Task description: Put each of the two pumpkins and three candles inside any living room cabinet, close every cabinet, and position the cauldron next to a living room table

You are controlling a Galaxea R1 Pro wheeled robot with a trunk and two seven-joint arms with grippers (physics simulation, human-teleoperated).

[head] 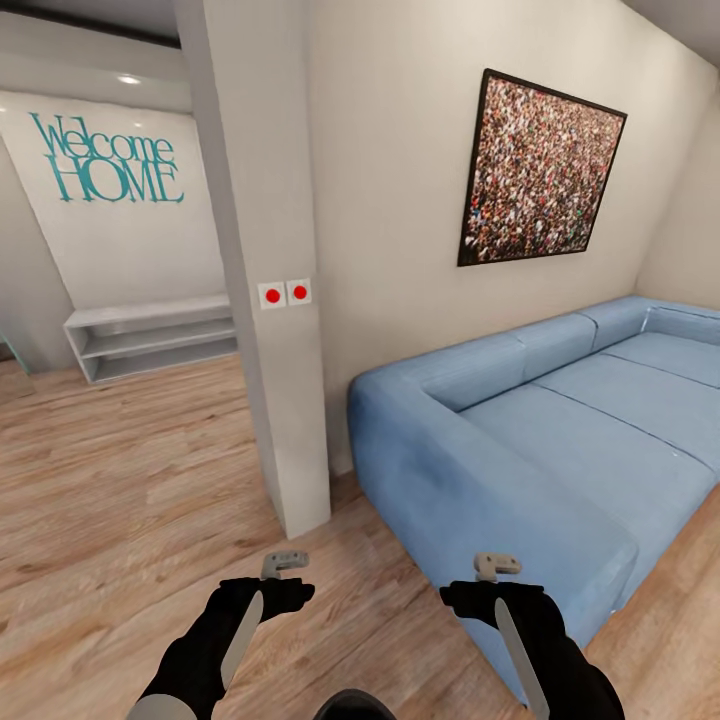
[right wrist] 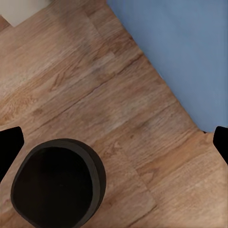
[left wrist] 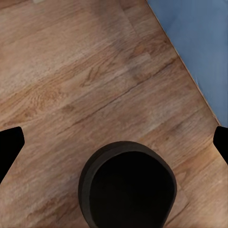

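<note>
Blue sofa (head: 560, 420) fills right of head frame; wood floor (head: 120, 470) left. Left gripper (head: 285, 563) and right gripper (head: 497, 566) low centre, fingers spread, empty. Dark cauldron (left wrist: 127, 187) below, on floor beside sofa. No progress visible; robot apparently in transit.

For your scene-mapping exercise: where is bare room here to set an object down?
Bare wood floor lies between the pillar and the low white shelf. The blue sofa seat is bare. It is tight between both grippers, left gripper, right gripper, over the dark round object.
</note>
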